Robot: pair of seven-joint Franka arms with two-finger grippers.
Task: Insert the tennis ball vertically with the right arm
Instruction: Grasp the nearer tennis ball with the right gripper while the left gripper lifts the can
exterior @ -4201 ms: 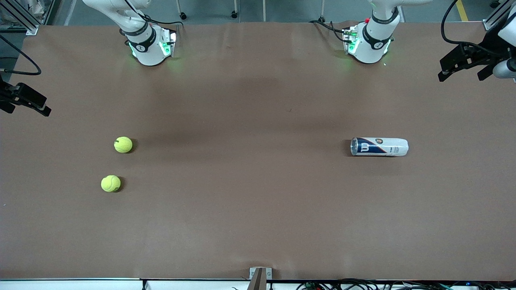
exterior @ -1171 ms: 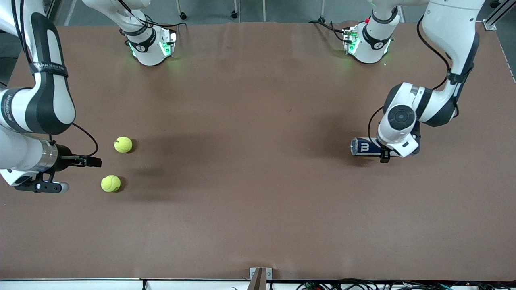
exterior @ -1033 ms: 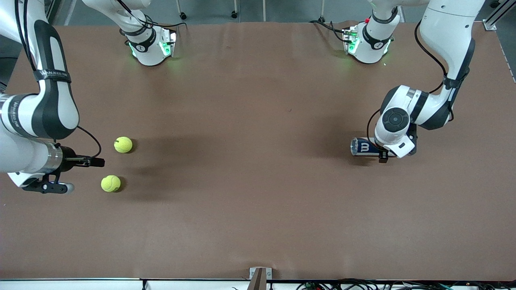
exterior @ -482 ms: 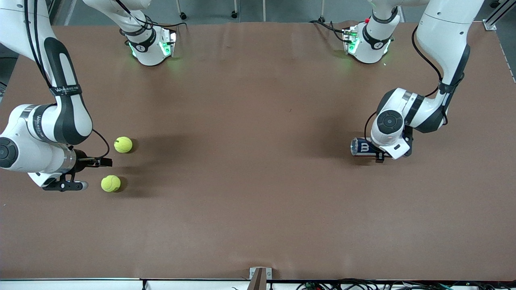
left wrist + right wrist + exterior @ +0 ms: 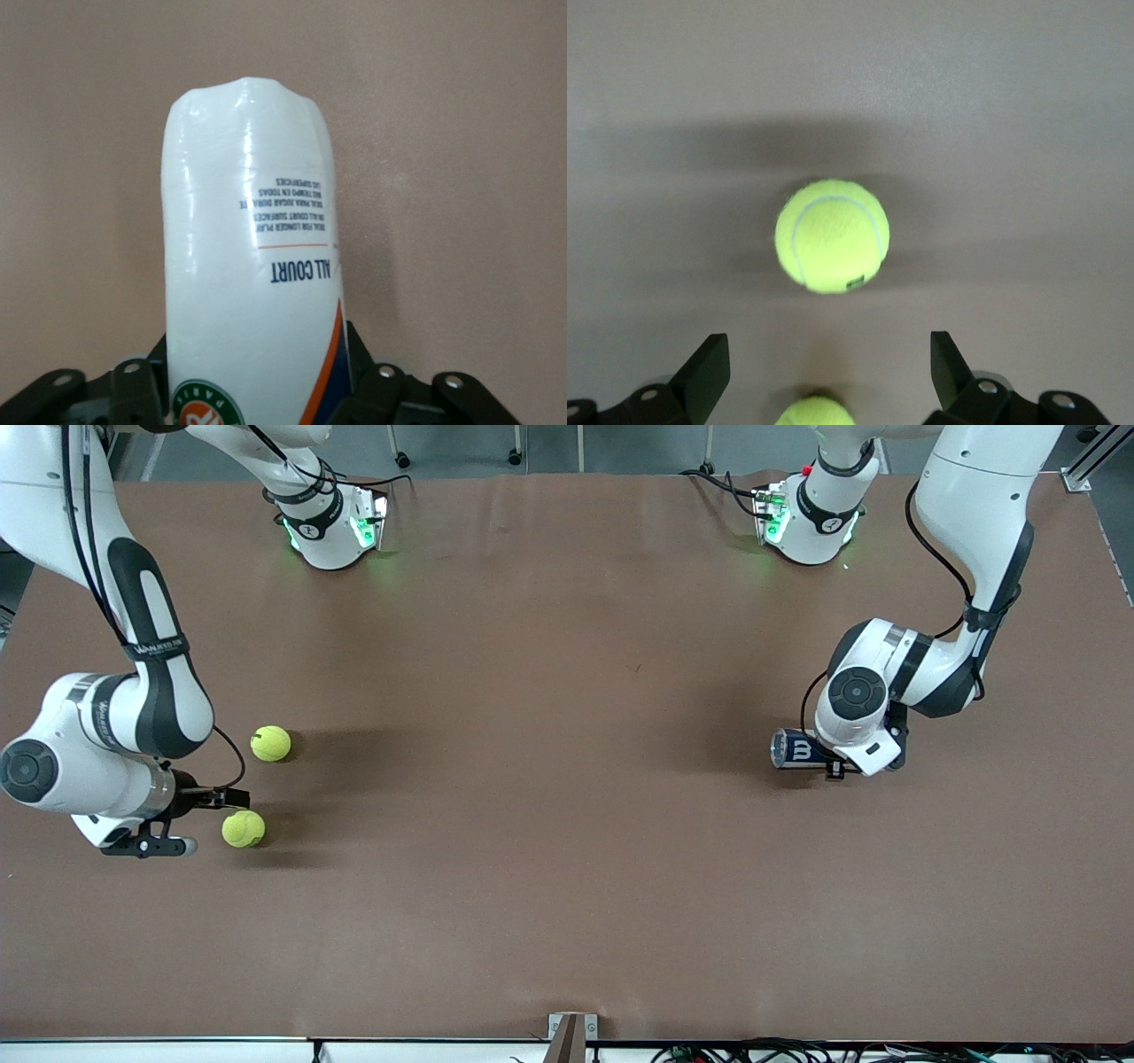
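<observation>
Two yellow tennis balls lie toward the right arm's end of the table. One tennis ball (image 5: 243, 828) (image 5: 816, 413) is nearer to the front camera; the other tennis ball (image 5: 270, 743) (image 5: 832, 235) lies farther from it. My right gripper (image 5: 205, 821) (image 5: 828, 365) hangs open, low beside the nearer ball; that ball shows between its spread fingers (image 5: 709, 372), untouched. A white and blue ball can (image 5: 796, 748) (image 5: 252, 257) lies on its side toward the left arm's end. My left gripper (image 5: 842, 759) (image 5: 257, 390) is shut on its middle, one finger on each side.
The brown table (image 5: 549, 797) stretches wide between the balls and the can. Both arm bases (image 5: 328, 522) (image 5: 811, 518) stand along the edge farthest from the front camera. A small bracket (image 5: 571, 1032) sits at the edge nearest that camera.
Both arms came in from the table's ends. Over the last second the right gripper slid toward the nearer ball, and the left gripper closed on the can.
</observation>
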